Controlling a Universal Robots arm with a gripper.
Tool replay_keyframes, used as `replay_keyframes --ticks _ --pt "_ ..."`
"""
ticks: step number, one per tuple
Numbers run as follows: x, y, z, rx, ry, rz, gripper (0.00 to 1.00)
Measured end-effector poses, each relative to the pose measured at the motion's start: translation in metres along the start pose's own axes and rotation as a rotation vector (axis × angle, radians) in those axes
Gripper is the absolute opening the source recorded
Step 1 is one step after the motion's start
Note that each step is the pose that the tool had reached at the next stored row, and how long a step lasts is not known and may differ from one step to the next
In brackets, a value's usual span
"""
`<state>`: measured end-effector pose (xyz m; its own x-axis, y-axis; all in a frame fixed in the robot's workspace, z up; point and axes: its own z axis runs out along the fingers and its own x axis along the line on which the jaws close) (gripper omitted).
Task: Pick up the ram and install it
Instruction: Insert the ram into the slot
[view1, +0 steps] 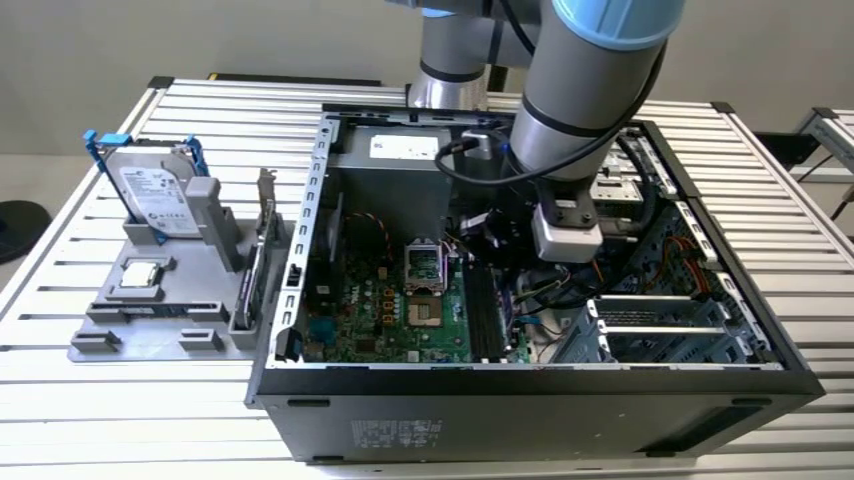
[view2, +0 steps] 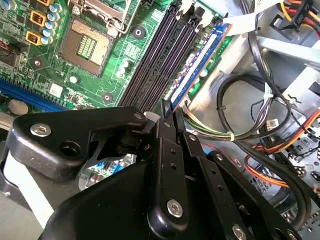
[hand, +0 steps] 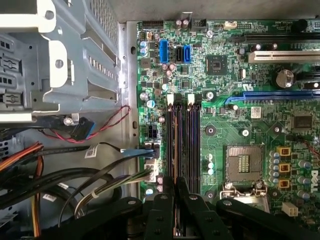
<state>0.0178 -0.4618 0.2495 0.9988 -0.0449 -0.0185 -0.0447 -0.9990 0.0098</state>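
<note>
Inside the open computer case (view1: 287, 300), the gripper (view2: 169, 116) stood low over the motherboard (hand: 220, 90), its black fingers (view2: 167, 165) drawn together and clamped on the near end of the ram (view2: 197, 70). In the second wrist view the ram appeared edge-on as a thin blue board with a pale label strip, running away from the fingertips along the outermost of the memory slots (view2: 160, 55); whether it was fully seated could not be determined. In the first wrist view the fingertips met directly over the same bank of slots (hand: 185, 140).

Handling assessment: the ram is judged light, rigid and thin, with brittle chips and edge contacts. It should be gripped across its flat faces near one end or at mid-length, never on the contact edge, and pressed straight down without twisting.

Materials and forms:
- Slots: long, narrow, dark plastic channels with pale latches at the ends.
- Motherboard: glossy green laminate, densely populated, with an open square CPU socket (hand: 244, 165) framed in metal beside the slots.
- Cables (view2: 260, 125): black, rubbery loops, bundled just beside the ram.
- Case: dark sheet-metal walls with perforated drive bays.
- Table (view1: 80, 400): ribbed pale metal slats, carrying a grey parts fixture (view1: 174, 320) with a hard drive (view1: 154, 195) standing upright, well apart from the gripper.
</note>
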Motion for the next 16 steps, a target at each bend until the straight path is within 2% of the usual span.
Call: replay_keyframes --ticks 16 --pt "0.0002 0.0019 0.0106 -0.0001 0.0000 0.000 0.00"
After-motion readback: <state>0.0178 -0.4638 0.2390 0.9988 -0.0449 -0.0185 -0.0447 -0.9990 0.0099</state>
